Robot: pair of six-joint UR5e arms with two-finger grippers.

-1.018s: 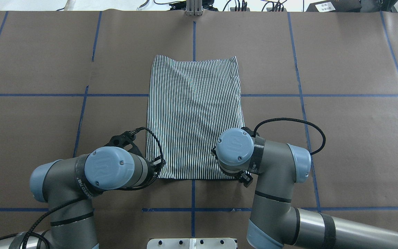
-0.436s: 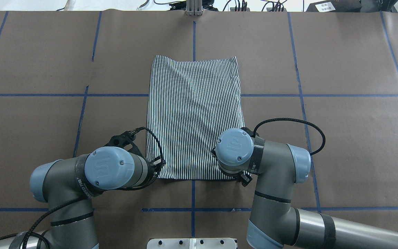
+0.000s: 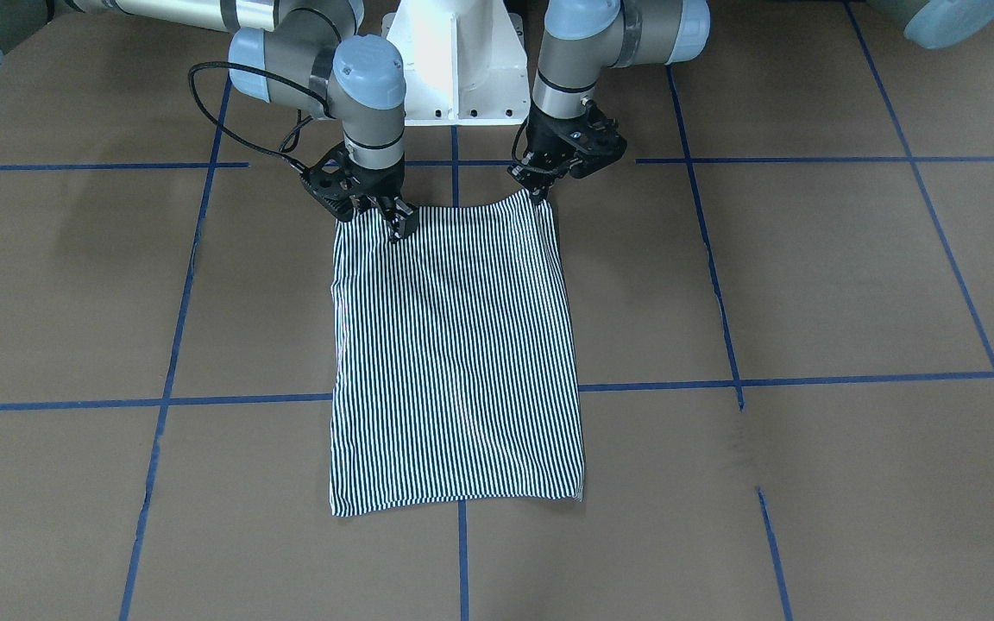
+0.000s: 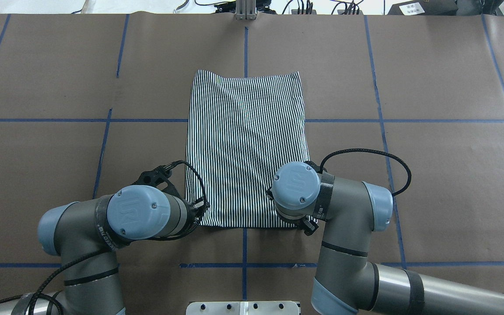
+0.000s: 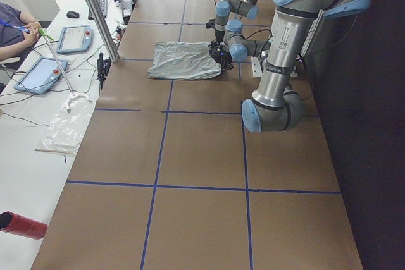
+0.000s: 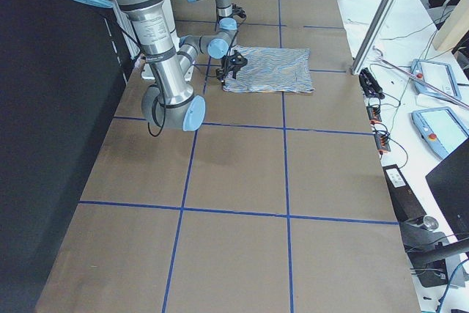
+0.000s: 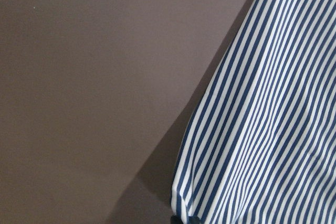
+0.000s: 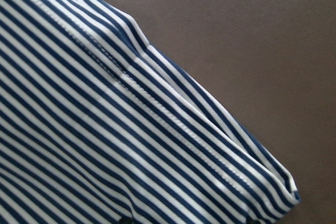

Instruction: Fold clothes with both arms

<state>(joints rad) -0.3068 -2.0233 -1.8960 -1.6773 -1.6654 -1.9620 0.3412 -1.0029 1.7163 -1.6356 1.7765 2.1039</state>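
Soft cloth shirt (image 4: 245, 148), matt paper table (image 4: 431, 175)

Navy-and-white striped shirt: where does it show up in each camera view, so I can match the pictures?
Front-facing: navy-and-white striped shirt, centre.
Overhead: shirt, centre.
Exterior left: shirt, small, upper middle.
Exterior right: shirt, small, upper middle.
Left wrist: shirt fills the right side.
Right wrist: shirt fills the left and bottom.
Shared landmark, exterior views only: blue tape line lined up with the shirt's middle.

Navy-striped shirt (image 4: 245, 148), folded rectangle, flat
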